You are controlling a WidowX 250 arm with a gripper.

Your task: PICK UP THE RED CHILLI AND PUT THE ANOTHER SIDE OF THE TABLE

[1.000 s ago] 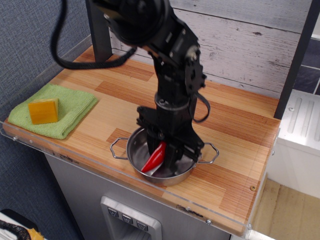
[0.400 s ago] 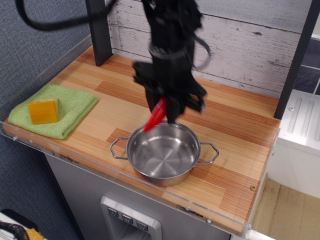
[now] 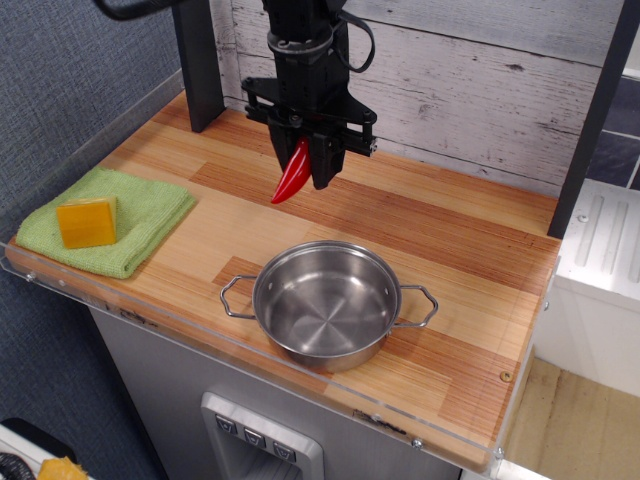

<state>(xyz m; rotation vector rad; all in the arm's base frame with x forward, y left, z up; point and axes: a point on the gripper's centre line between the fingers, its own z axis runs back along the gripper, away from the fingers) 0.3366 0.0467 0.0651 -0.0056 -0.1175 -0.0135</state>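
Above the back-centre of the desk, the end effector is clamped on the red chilli, tip hanging down-left, clear of the steel pot — which sits empty near the front edge. Transport step, I judge. Keep height until past the pot — then lower onto bare wood, well apart from the green cloth and yellow sponge, and only then release.

Glossy plastic red chilli; matt black gripper. Striped wood-plank table, clear acrylic edge. Polished metal pot. Green cloth, fuzzy weave, front-left corner; matt yellow sponge.
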